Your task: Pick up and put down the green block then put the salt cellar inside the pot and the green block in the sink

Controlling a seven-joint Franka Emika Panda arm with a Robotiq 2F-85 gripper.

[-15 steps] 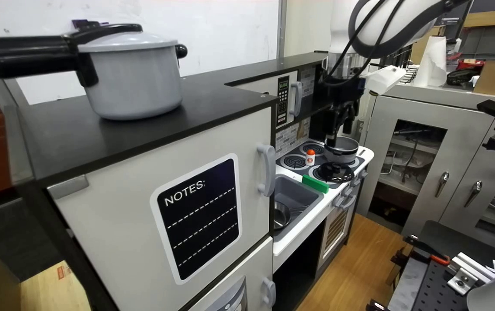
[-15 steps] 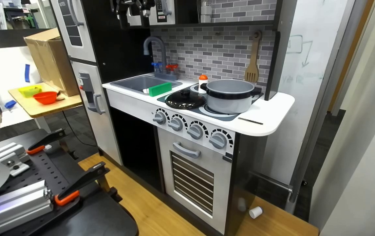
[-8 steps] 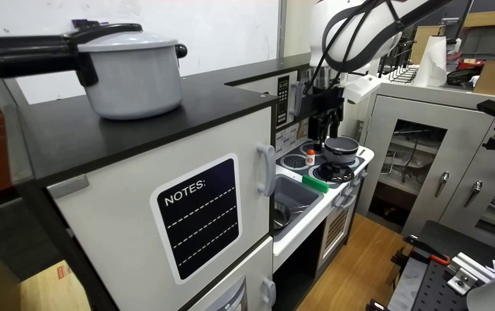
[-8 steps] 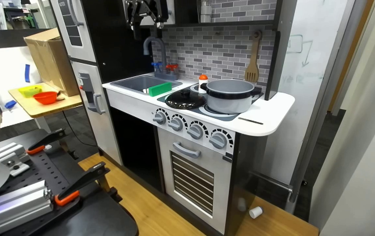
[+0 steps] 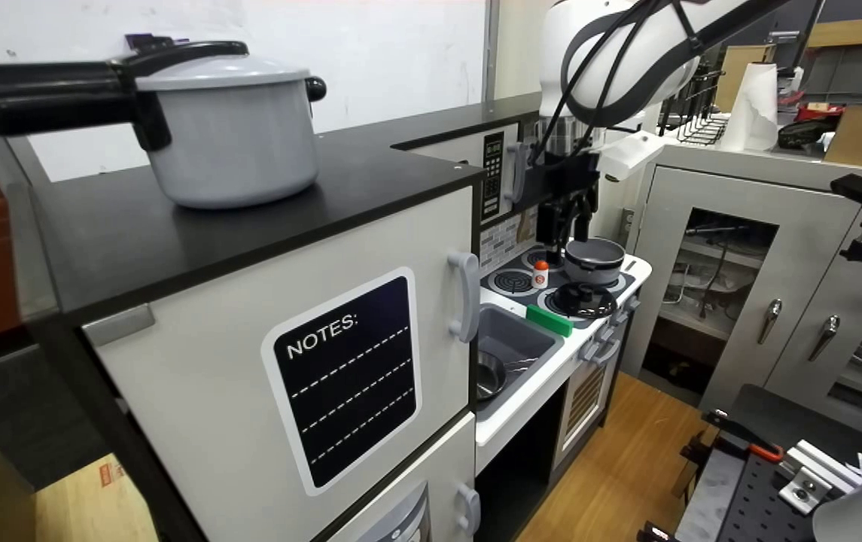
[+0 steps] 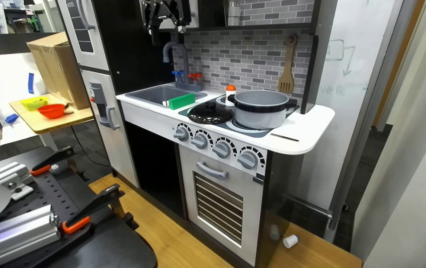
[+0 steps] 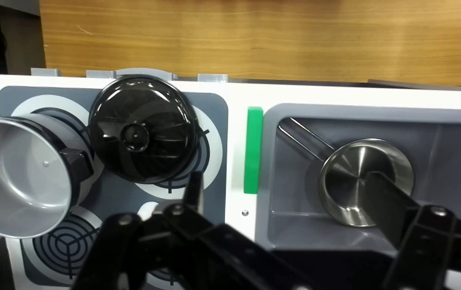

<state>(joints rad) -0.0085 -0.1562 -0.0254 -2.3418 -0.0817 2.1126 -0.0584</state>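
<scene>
Shifted rightward and lower in an exterior view since a second ago, the black gripper [image 6: 165, 40] hangs above the white desk [image 6: 309, 126], jaws spread wide, holding nothing. Left to right come the grey rectangular sink [image 6: 151, 95], the smooth green block [image 6: 182, 101] on the desk just beside it, a glossy round lid [image 6: 207, 114], the orange-capped salt cellar [image 6: 231, 92] and the black-banded cylindrical pot [image 6: 259, 118].
</scene>
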